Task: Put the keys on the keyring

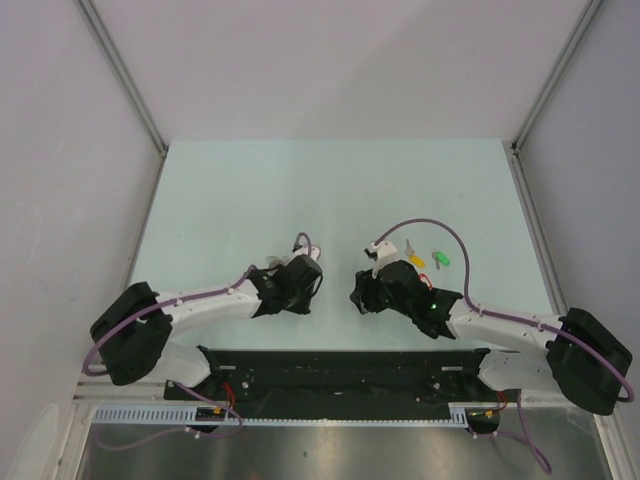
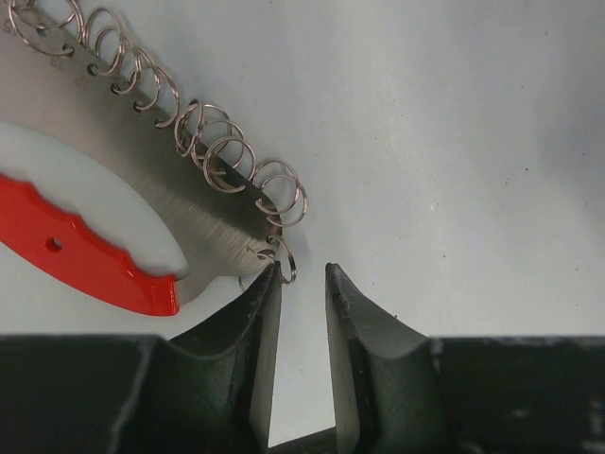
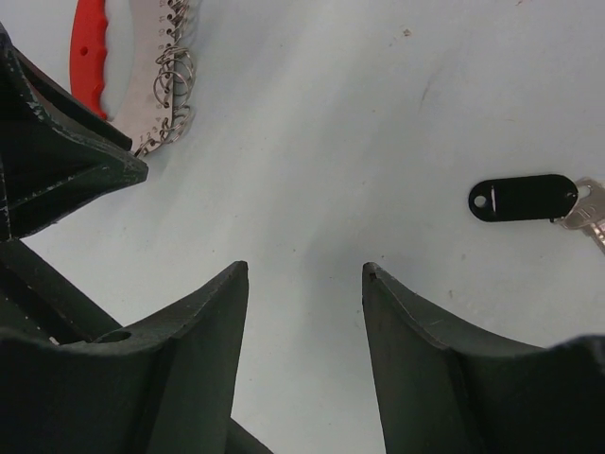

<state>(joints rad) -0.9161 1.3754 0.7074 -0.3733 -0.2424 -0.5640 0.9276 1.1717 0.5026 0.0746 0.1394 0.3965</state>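
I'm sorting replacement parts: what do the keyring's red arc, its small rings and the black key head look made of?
Red curved arc: likely plastic, matte, moulded scallops and a hole.
Small wire rings: metal, shiny silver glints.
Black oval key head: probably plastic, smooth, slight sheen.

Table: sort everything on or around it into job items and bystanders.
Job:
flat oval keyring, red plastic arc plus silver wire rings
black-headed silver key
yellow-headed key
green-headed key

Lying about:
purple cable
white slotted cable duct
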